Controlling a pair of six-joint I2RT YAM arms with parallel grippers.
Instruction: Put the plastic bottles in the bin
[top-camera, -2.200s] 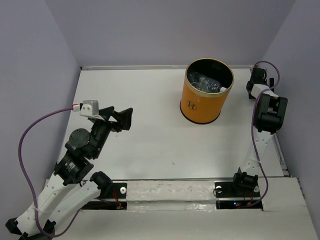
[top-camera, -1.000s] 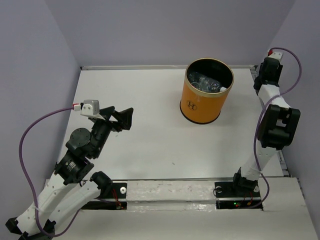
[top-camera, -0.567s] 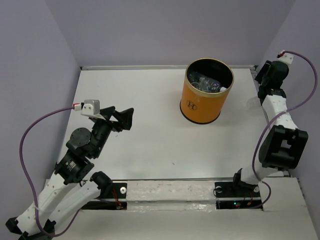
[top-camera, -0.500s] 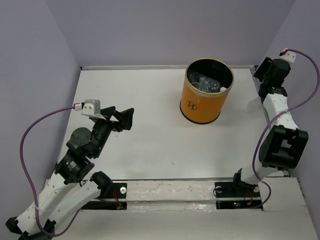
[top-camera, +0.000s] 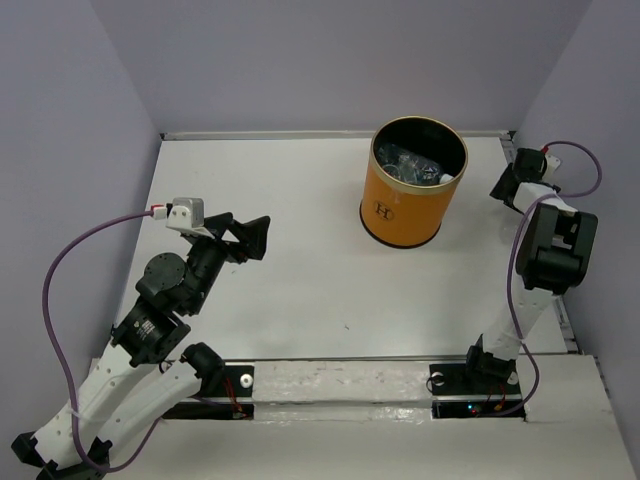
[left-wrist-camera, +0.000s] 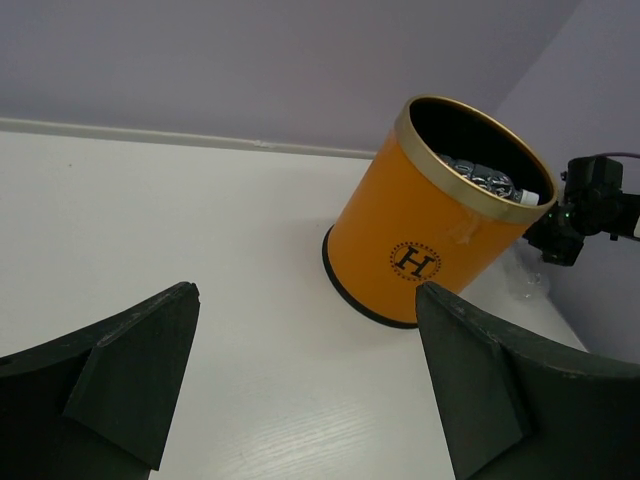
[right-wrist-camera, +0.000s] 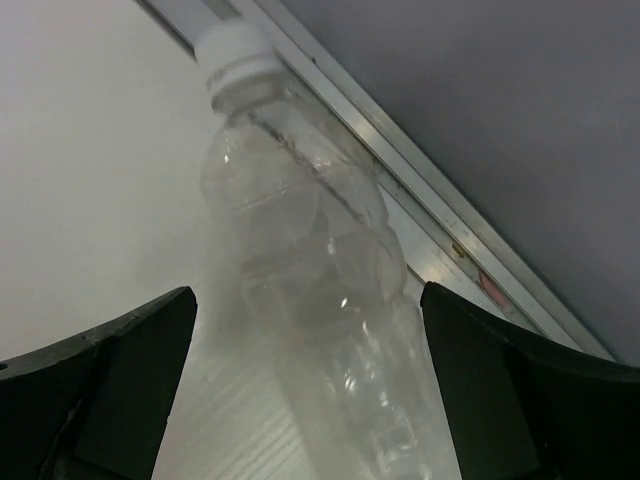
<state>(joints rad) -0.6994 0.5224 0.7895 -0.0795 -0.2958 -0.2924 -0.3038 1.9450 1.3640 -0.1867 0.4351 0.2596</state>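
Observation:
The orange bin (top-camera: 405, 205) stands at the back of the table, right of centre, with several clear plastic bottles (top-camera: 414, 166) inside. It also shows in the left wrist view (left-wrist-camera: 430, 240). One more clear ribbed bottle (right-wrist-camera: 310, 240) with a white cap lies on the table along the metal edge rail. My right gripper (right-wrist-camera: 305, 292) is open, with its fingers on either side of this bottle and not touching it. In the top view the right gripper (top-camera: 505, 186) is low at the far right corner and hides that bottle. My left gripper (top-camera: 255, 235) is open and empty, at the left.
A metal rail (right-wrist-camera: 440, 215) and the purple wall (right-wrist-camera: 480, 90) run just behind the lying bottle. The bin's rim (left-wrist-camera: 470, 150) is a short way left of the right gripper (left-wrist-camera: 578, 210). White table surface (top-camera: 300, 180) lies between the left gripper and the bin.
The right arm lifted and swung out toward the right wall, then came back down to the far right corner, its open fingers now around the lying bottle. The left arm has hardly moved.

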